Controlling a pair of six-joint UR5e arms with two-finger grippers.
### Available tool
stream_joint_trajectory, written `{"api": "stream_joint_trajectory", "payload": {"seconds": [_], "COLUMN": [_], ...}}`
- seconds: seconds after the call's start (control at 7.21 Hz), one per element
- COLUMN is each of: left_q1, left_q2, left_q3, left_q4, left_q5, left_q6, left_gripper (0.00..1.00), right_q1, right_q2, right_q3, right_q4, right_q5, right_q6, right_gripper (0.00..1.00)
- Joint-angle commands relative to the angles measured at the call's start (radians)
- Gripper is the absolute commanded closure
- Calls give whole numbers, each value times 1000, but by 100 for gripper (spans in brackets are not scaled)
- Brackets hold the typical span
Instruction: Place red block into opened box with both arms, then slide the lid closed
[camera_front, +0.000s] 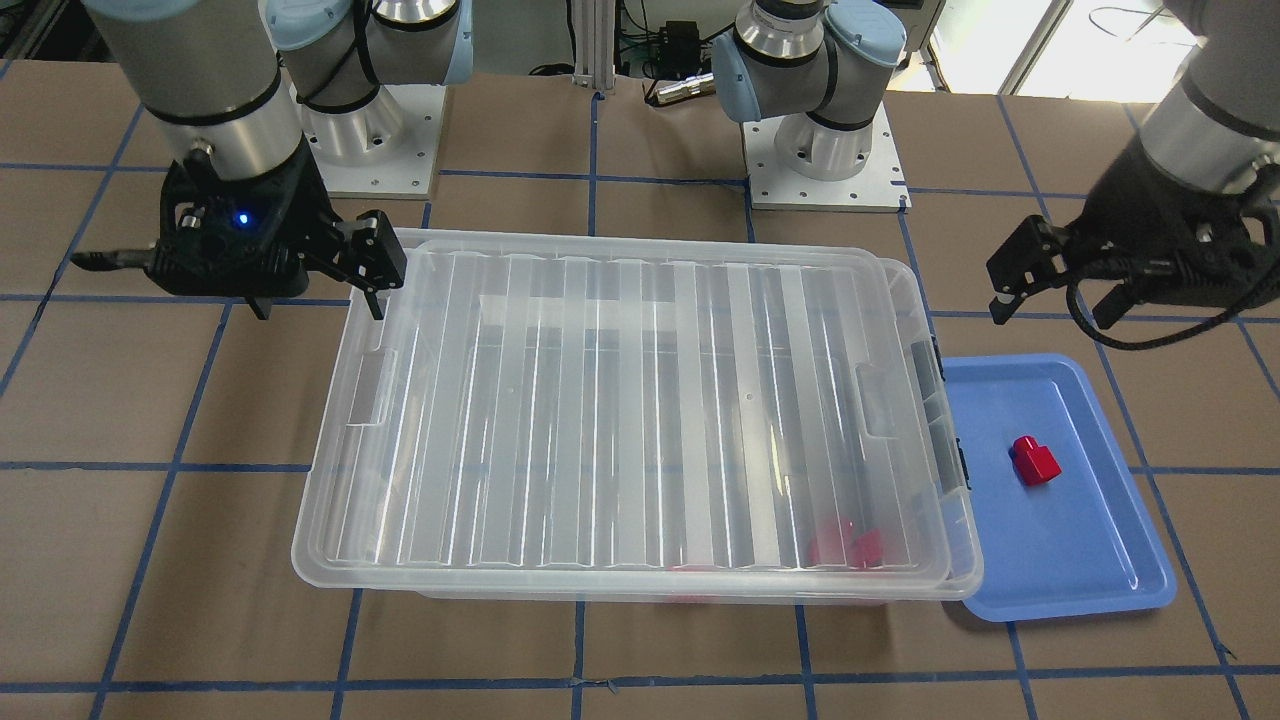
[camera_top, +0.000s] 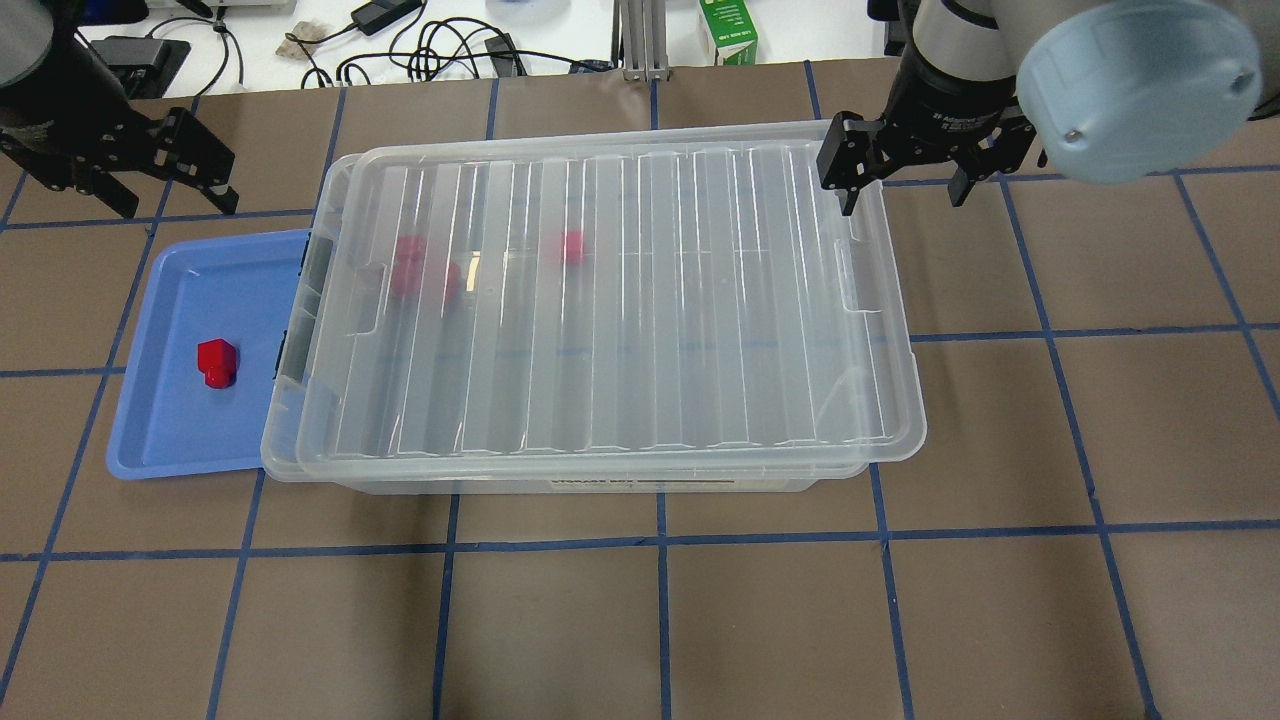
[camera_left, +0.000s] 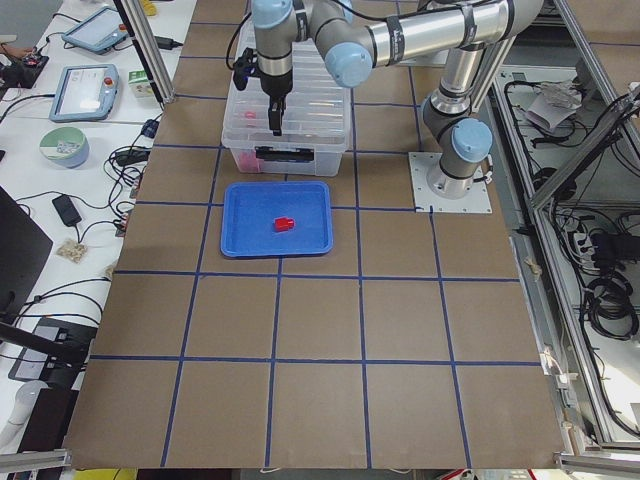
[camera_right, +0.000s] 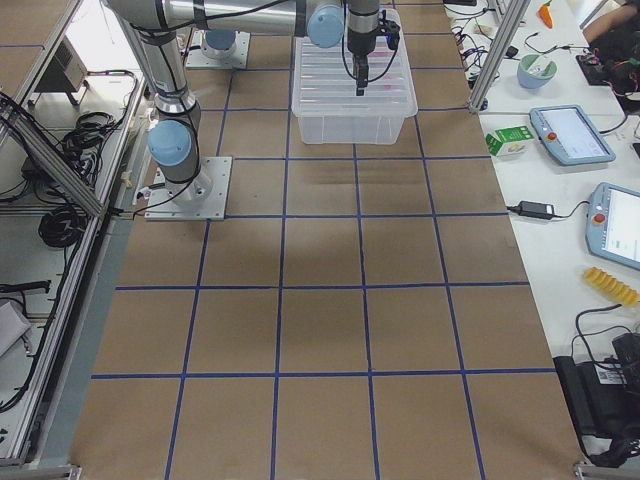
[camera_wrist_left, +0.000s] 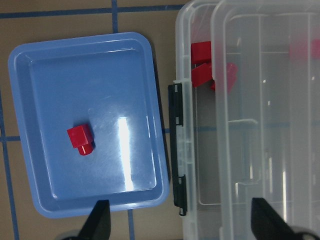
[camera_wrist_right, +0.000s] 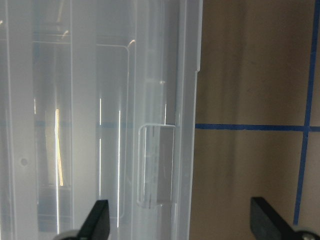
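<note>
The left claw and right claw hover, jaws spread wide.

Red block & blue tray glossy plastic; lid transl. ribbed plastic

The brown work table is gridded with blue tape lines. Along the table's far edge runs a white bench carrying black cables and a green-and-white carton. A grey aluminium post rises at that edge.
</note>
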Motion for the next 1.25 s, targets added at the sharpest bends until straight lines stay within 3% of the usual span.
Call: {"api": "stream_joint_trajectory", "payload": {"seconds": [0.0,0.55,0.97,1.11], "left_q1": [87,147,206,204], "left_q2": [-90,-205,-278,-288], "left_q3": [-77,-215,-283,-283], "left_q4": [120,411,528,531], "left_q5": [2,8,3,2], "left_q6": [152,195,152,32], "left_gripper": [0,0,0,0], "right_q1": [-46,-57,-58,-58], "right_q2": [5,17,31,44], "right_q3": [99,121,135,133], "right_q4": [-80,-105,-150,-151], "right_q5": [-37,-31,-34,-34], "right_q6": [-10,-16,-36,-37], "right_gripper": [0,0,0,0]}}
